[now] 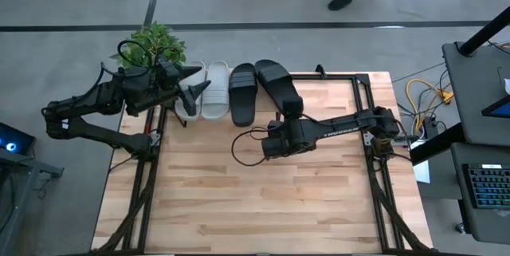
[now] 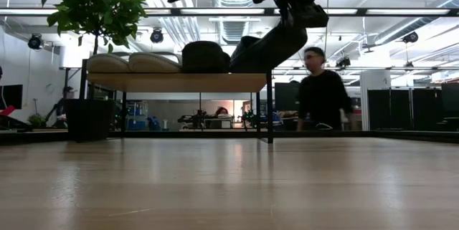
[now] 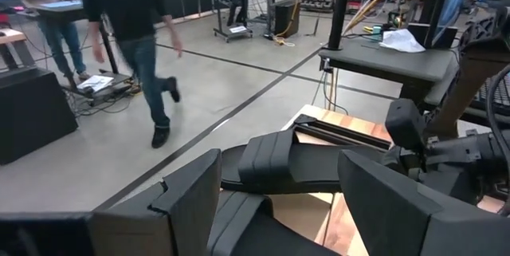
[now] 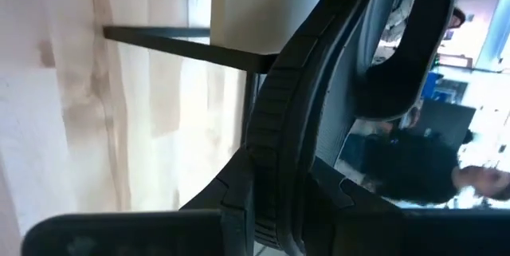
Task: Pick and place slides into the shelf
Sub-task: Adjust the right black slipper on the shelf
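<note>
The shelf (image 2: 179,82) stands at the table's far edge. On its top board lie two light grey slides (image 1: 203,88) and a black slide (image 1: 242,92) side by side. A second black slide (image 1: 277,84) is at the shelf's right end, askew and tilted. My right gripper (image 1: 290,117) is shut on this slide's near end. In the low view the slide (image 2: 269,46) slopes down to the board, its far end at the board's top. My left gripper (image 1: 191,92) is open over the light grey slides; whether it touches them I cannot tell. My right gripper pinches the black slide's sole at its near end (image 4: 275,160) between its two fingers, one finger on each face. The fingers come from the table's near side and lie along the slide. The near end is raised; the strap end (image 2: 244,49) slopes down to the shelf top.
A potted plant (image 1: 155,45) stands beside the shelf's left end. Black frame rails (image 1: 374,128) run along the table's left and right edges. The wooden tabletop (image 1: 255,200) lies in front of the shelf. A person (image 2: 319,90) walks behind the table.
</note>
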Robot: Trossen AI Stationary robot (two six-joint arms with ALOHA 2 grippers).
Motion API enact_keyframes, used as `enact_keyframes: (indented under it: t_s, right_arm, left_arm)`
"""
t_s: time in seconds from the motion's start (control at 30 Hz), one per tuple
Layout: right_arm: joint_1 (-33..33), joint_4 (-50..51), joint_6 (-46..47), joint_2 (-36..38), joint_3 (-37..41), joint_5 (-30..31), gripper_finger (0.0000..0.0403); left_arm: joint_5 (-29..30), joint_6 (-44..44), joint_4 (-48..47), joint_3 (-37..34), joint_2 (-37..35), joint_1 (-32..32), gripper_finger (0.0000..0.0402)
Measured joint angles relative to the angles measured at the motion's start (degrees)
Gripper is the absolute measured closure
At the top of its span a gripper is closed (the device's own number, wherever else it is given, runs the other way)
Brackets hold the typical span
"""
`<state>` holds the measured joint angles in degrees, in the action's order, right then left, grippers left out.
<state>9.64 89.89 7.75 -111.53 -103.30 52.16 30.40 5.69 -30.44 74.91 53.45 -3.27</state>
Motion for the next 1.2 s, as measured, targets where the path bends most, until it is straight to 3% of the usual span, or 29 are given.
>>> enact_keyframes:
  t_s: [0.13, 0.3, 0.43, 0.8, 1.2]
  right_arm:
    - [0.19, 0.04, 1.78, 0.03, -2.66, -1.35, 0.0347]
    - [0.31, -0.56, 3.65, 0.04, -6.93, -2.03, 0.0279]
    - [0.32, -0.93, 4.02, 0.04, -10.06, -4.75, 0.0251]
    - [0.28, -7.16, 4.05, 0.0, -10.9, -17.89, 0.0262]
    - [0.21, -9.96, 5.89, 0.28, -17.52, -18.07, 0.026]
  left_arm:
    - [-0.19, -0.02, 0.0, 0.0, 0.0, 0.0, 0.0164]
    - [-0.21, -0.02, 0.0, 0.0, 0.0, 0.0, 0.0164]
    - [-0.34, -0.04, 0.0, 0.0, 0.0, 0.0, 0.0164]
    - [-0.54, -0.04, -0.02, 0.0, 0.0, 0.0, 0.0164]
    - [-1.45, 0.02, -0.02, -0.02, 0.0, -0.02, 0.0164]
